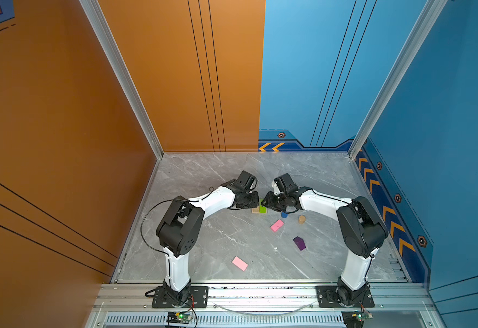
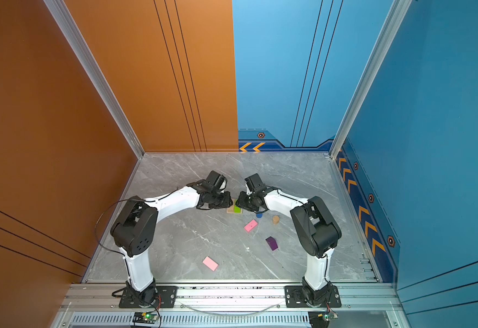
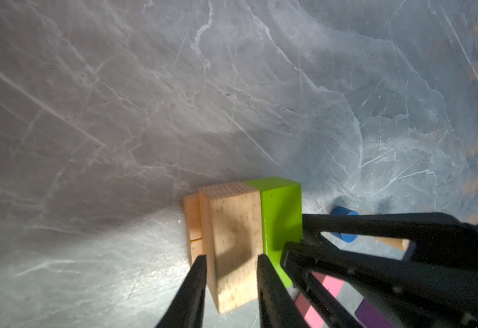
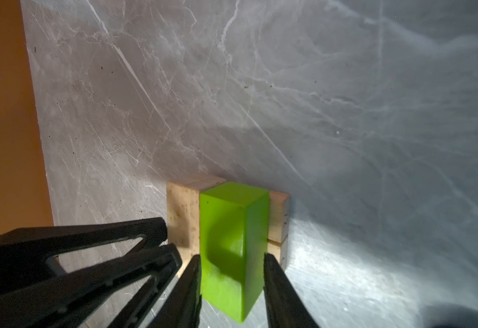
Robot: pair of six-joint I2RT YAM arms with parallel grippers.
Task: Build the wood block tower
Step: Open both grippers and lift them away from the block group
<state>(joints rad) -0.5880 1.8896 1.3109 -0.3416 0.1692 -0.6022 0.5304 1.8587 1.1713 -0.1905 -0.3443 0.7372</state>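
The left tool (image 3: 231, 262), nearest the left wrist camera, sets its two black fingers (image 3: 192, 284) one on each side of the upper tan bar (image 3: 232, 227), close against its long faces. Whether they press the bar or stand just clear cannot be told. The right tool (image 4: 230, 259) flanks the lime-green bar (image 4: 226, 227) the same way, and here too grip or clearance cannot be told.

The wood block tower (image 1: 260, 209) stands on the counter (image 1: 203, 176) near its middle, between the two tools.
- Bars in the tower: four, in two layers.
- Lower layer: two lower tan bars (image 4: 278, 215), side by side with a seam between them.
- Upper layer: the upper tan bar and the lime-green bar, touching, laid across the lower pair.

Loose pieces on the counter: five.
- Near pink slab (image 1: 277, 225): one, near the tower.
- Far pink slab (image 1: 239, 263): one, well apart, toward the arm bases.
- Blue cylinder (image 1: 284, 215): one, just beside the right tool.
- Tan cylinder (image 1: 301, 219): one, upright.
- Purple peaked block (image 1: 299, 243): one.
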